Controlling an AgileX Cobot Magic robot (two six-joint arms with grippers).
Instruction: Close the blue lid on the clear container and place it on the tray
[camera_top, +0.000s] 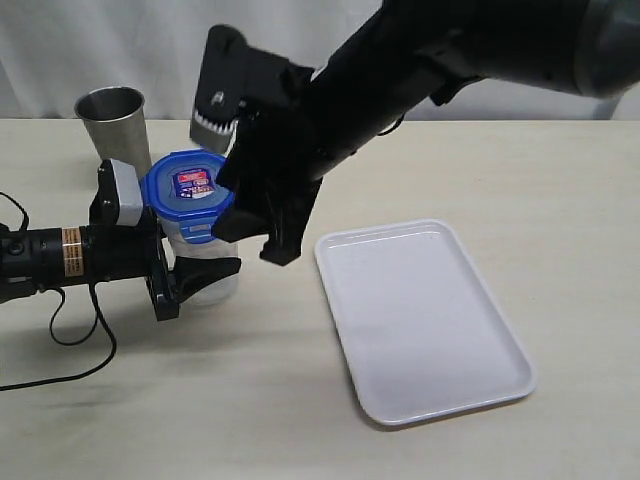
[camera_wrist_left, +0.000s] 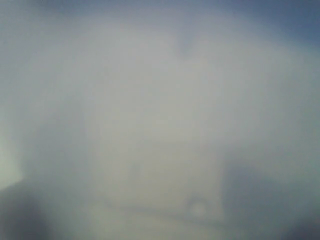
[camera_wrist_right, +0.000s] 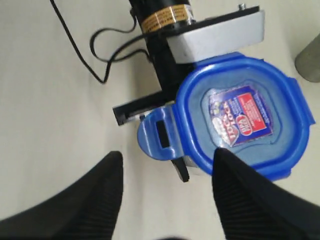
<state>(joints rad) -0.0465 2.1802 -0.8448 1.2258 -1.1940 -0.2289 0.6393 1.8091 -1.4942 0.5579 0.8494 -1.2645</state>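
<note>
Exterior view: bright, even, diffuse light, with only faint soft shadows on the table (camera_top: 560, 200) and along the near rim of the tray (camera_top: 425, 320), whose white is close to washed out; the big black right arm (camera_top: 400, 70) loses detail. Left wrist view: wholly out of focus, a pale grey-blue haze, darker at the corners. Right wrist view: lid (camera_wrist_right: 240, 125) fairly sharp with a mild sheen, the near fingers (camera_wrist_right: 100, 200) dark and blurred
</note>
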